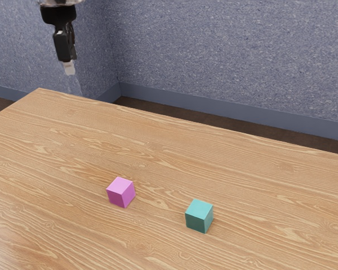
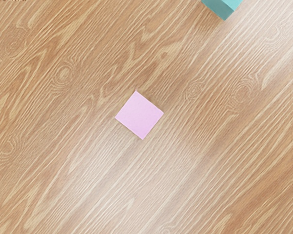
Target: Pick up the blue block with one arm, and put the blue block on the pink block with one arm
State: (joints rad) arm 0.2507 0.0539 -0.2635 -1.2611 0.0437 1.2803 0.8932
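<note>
blue block (image 1: 199, 216) well apart from gripper (image 1: 69, 68), flat on table (image 1: 56, 140) toward its near side. gripper high above table, at the exterior view's upper left, pointing down; open or closed, cannot tell. roughly below the hand in the wrist view, pink block (image 2: 139, 115), top face seen from above, with blue block (image 2: 222, 7) off to one side of it. in the exterior view, pink block (image 1: 120, 192) near blue block, toward the exterior view's left of it, not touching. behind, speckled grey-blue wall (image 1: 214, 50).
</note>
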